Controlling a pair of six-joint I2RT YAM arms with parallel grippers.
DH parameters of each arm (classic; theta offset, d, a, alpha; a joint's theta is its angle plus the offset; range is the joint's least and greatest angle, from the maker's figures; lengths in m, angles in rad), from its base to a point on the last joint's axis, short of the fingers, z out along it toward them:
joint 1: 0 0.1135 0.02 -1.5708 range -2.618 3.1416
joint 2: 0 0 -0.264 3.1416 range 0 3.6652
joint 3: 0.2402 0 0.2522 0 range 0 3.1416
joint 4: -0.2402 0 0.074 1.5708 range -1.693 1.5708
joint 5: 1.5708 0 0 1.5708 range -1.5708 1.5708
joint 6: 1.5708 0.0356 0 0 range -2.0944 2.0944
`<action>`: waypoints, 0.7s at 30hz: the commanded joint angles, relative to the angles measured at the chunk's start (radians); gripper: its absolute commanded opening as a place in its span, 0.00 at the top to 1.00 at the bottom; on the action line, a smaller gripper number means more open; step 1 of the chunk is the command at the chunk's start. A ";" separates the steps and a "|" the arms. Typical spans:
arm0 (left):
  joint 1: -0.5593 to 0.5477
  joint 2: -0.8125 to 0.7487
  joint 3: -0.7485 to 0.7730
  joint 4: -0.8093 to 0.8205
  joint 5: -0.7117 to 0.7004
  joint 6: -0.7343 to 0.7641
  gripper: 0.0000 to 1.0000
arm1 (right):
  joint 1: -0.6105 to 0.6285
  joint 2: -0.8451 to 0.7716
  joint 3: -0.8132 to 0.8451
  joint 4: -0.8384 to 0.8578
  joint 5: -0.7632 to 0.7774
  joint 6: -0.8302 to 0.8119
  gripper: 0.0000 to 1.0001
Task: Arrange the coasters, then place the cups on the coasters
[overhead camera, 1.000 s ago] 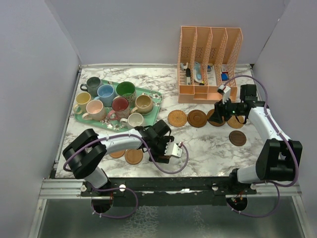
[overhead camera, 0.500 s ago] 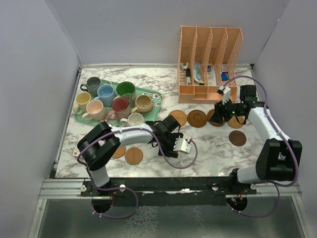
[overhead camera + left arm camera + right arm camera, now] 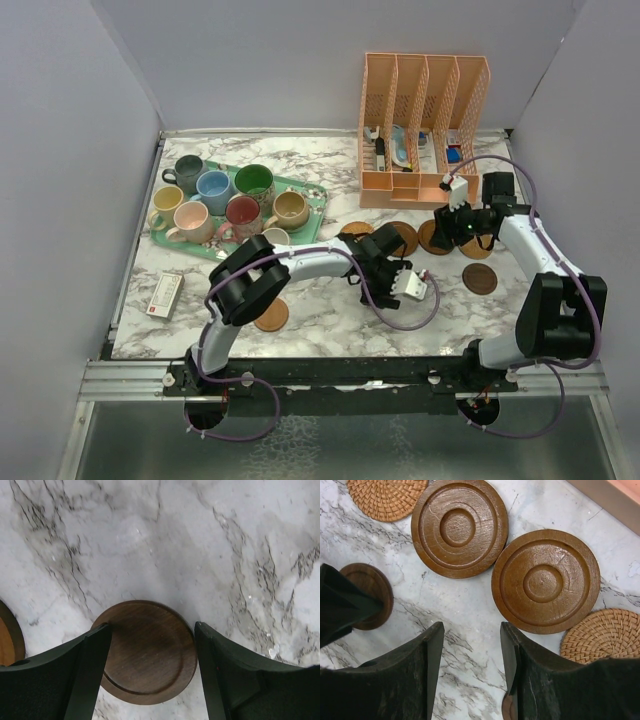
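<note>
My left gripper is shut on a dark brown coaster, one finger at each edge, over the marble mid-table. That coaster also shows at the left of the right wrist view. My right gripper is open over bare marble. Beside it lie two ringed coasters and two woven coasters. Another dark coaster lies right, and a tan coaster front left. The cups stand together on the mint tray.
An orange file organiser stands at the back right, just behind the row of coasters. A small white and red box lies near the left edge. The left arm's elbow crosses in front of the tray, partly hiding the cream cup.
My left gripper has swept right from beside the front-left coasters to mid-table, below the coaster row. The small box at the left has come into sight. The right arm has moved only slightly.
</note>
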 commanded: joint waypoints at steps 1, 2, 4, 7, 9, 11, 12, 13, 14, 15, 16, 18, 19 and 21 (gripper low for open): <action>-0.022 0.047 0.068 -0.042 0.025 -0.025 0.30 | 0.001 0.012 -0.005 0.030 0.023 0.012 0.51; -0.023 0.036 0.075 -0.045 0.024 -0.027 0.30 | 0.001 0.015 -0.005 0.030 0.015 0.013 0.51; -0.021 -0.005 0.069 -0.049 0.028 -0.030 0.29 | 0.001 0.018 -0.004 0.030 0.004 0.012 0.51; -0.011 -0.072 0.033 -0.053 0.035 -0.033 0.27 | 0.002 0.024 0.000 0.025 -0.027 0.007 0.51; -0.001 -0.122 -0.001 -0.058 0.037 -0.034 0.24 | 0.002 0.024 0.004 0.020 -0.057 -0.003 0.51; 0.015 -0.170 -0.033 -0.072 0.038 -0.035 0.22 | 0.005 0.022 0.006 0.012 -0.099 -0.016 0.51; 0.027 -0.190 -0.041 -0.087 0.039 -0.039 0.21 | 0.008 0.021 0.007 0.007 -0.118 -0.021 0.51; 0.040 -0.209 -0.042 -0.103 0.038 -0.043 0.21 | 0.015 0.021 0.007 0.001 -0.133 -0.029 0.51; 0.055 -0.230 -0.064 -0.118 0.037 -0.046 0.20 | 0.032 0.019 0.007 -0.005 -0.147 -0.039 0.51; 0.071 -0.251 -0.082 -0.132 0.035 -0.049 0.20 | 0.050 0.019 0.006 -0.012 -0.159 -0.053 0.51; 0.088 -0.276 -0.099 -0.143 0.033 -0.053 0.19 | 0.070 0.017 0.005 -0.018 -0.169 -0.068 0.51; 0.128 -0.321 -0.129 -0.168 0.037 -0.060 0.19 | 0.125 0.012 -0.002 -0.026 -0.168 -0.095 0.51; 0.153 -0.351 -0.143 -0.182 0.040 -0.068 0.19 | 0.155 0.010 -0.009 -0.028 -0.161 -0.108 0.51; 0.206 -0.397 -0.168 -0.208 0.049 -0.087 0.19 | 0.217 0.007 -0.023 -0.027 -0.144 -0.123 0.50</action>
